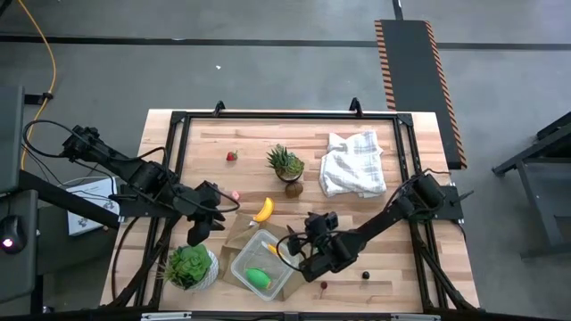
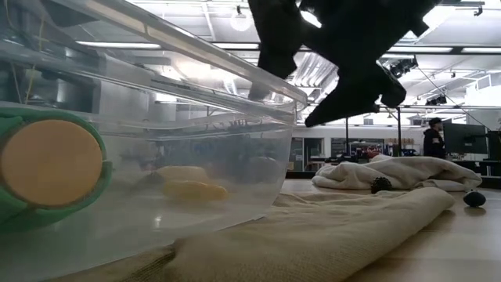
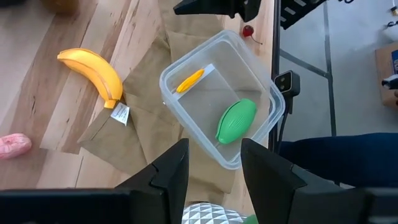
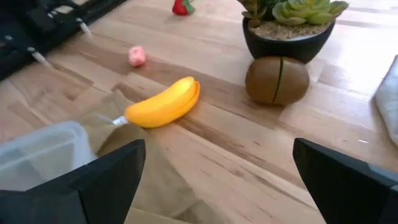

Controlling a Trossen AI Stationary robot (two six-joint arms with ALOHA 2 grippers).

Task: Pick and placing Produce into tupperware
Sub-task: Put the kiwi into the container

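Note:
The clear tupperware [image 1: 261, 266] stands on a flat brown cloth near the table's front edge. It holds a green oval [image 3: 236, 120] and a yellow-orange piece [image 3: 189, 80]. A yellow banana [image 1: 263, 209] lies just beyond the cloth. A brown kiwi [image 1: 293, 188] lies by the spiky plant's pot, and a red strawberry [image 1: 232, 156] lies farther back. My left gripper [image 1: 196, 234] hangs open and empty to the left of the box; its fingers [image 3: 171, 171] show in the left wrist view. My right gripper [image 1: 297, 250] is wide open and empty at the box's right side, above the table.
A spiky potted plant [image 1: 285, 163] and a white cloth [image 1: 353, 163] stand at the back. A leafy plant in a white pot [image 1: 190, 266] stands left of the box. A small pink piece [image 1: 235, 195], a small red piece [image 1: 324, 286] and a dark one [image 1: 364, 275] lie loose. A person [image 2: 433, 137] stands far behind the table.

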